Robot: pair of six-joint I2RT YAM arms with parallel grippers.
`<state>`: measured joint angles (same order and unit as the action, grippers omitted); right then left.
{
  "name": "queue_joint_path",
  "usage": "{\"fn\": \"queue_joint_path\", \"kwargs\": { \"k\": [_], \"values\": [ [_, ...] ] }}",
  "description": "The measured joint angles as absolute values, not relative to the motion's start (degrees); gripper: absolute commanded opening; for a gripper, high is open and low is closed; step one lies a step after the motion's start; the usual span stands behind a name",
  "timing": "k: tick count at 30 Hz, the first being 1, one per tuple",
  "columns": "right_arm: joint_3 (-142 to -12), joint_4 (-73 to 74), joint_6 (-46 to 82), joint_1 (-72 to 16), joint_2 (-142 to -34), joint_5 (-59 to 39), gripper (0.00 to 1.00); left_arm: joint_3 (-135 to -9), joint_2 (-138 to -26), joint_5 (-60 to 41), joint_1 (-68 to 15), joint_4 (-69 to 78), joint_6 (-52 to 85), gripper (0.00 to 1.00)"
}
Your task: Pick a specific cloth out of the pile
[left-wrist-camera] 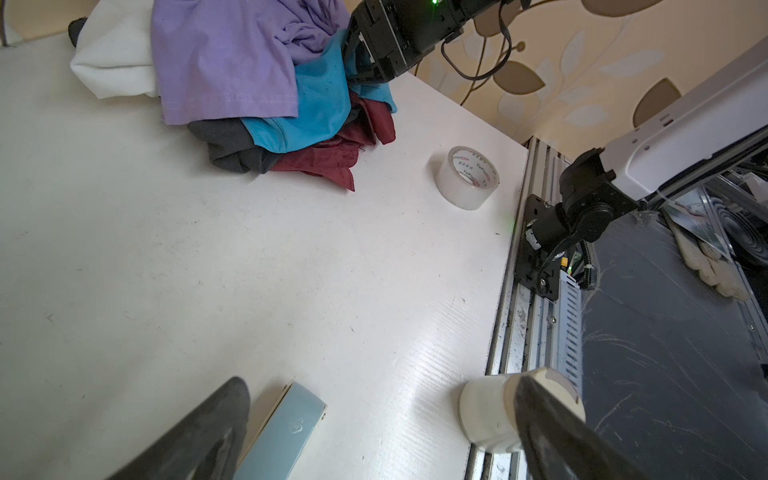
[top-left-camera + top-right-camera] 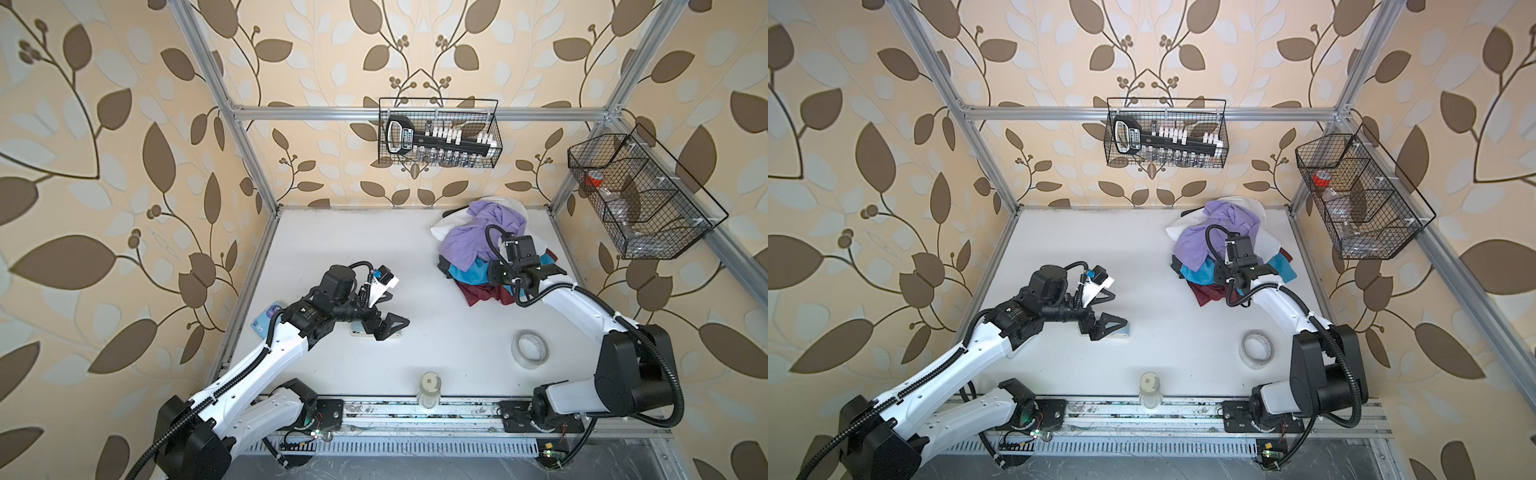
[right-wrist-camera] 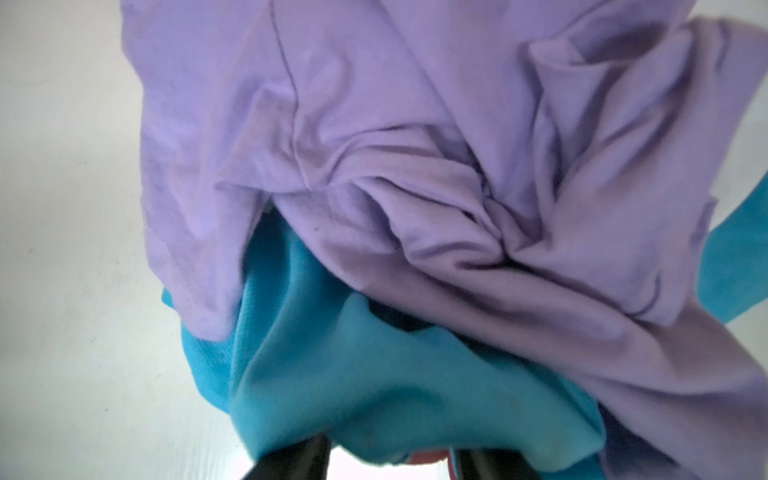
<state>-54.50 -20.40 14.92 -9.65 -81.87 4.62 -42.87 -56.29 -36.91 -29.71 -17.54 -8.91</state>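
1. Right wrist view puts the right end effector (image 3: 388, 451) down at the pile (image 2: 484, 232). Its two dark fingers are apart, with bright tabletop (image 3: 62, 249) showing in the gap. A fold of the cloth (image 3: 374, 374) bulges just above the tips, and nothing I can see is pinched between them.
2. The step in hand, as I judge it, is the approach for a grasp on the turquoise layer; the pull-out has not begun.
3. The cloth lies sandwiched in the heap at the far right corner of the tabletop. It sits under the lavender cloth (image 3: 415, 124) and over the maroon cloth (image 1: 324, 160) and a dark grey piece (image 1: 224, 145).
4. The next move likely calls for working the fingers round that turquoise fold alone and closing on it. The draw should then go low and sideways toward the open tabletop, so the lavender layer slides off rather than riding along. Catching maroon fabric in the same pinch is the risk.
5. The cloth is crumpled, so its long axis can only be read roughly. In both top views its turquoise band runs across the heap from left to right, showing on either side of the right wrist. It has no clear front, and its loose edge faces the open middle of the tabletop.
6. The left end effector (image 2: 388, 328) hovers over the pale blue stapler (image 1: 282, 428), well apart from the heap, with its fingers spread wide and empty.
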Motion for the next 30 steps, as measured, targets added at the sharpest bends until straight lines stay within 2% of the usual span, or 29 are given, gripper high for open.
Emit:
{"fn": "queue_joint_path", "kwargs": {
  "k": [10, 21, 25, 28, 30],
  "values": [
    [-54.5, -18.9, 15.55, -9.65, -80.71, 3.29, 0.62, -42.87, -56.16, -36.91, -29.71, -17.54, -8.97, 0.99],
    [-54.5, -17.04, 16.6, -9.74, -78.41, 3.2, 0.49, -42.87, -55.92, -36.88, -29.98, -17.52, -8.99, 0.99],
    [-54.5, -16.43, 16.71, -9.74, -78.81, 3.16, 0.49, -42.87, -55.92, -36.88, -30.09, -17.54, -8.99, 0.99],
    [-54.5, -15.88, 16.84, -9.76, -80.23, 3.11, 0.41, -42.87, -55.92, -36.88, -30.09, -17.54, -8.99, 0.99],
    [-54.5, -15.68, 16.64, -9.76, -81.43, 2.96, 0.24, -42.87, -55.92, -36.88, -30.09, -17.54, -8.99, 0.99]
  ]
}}
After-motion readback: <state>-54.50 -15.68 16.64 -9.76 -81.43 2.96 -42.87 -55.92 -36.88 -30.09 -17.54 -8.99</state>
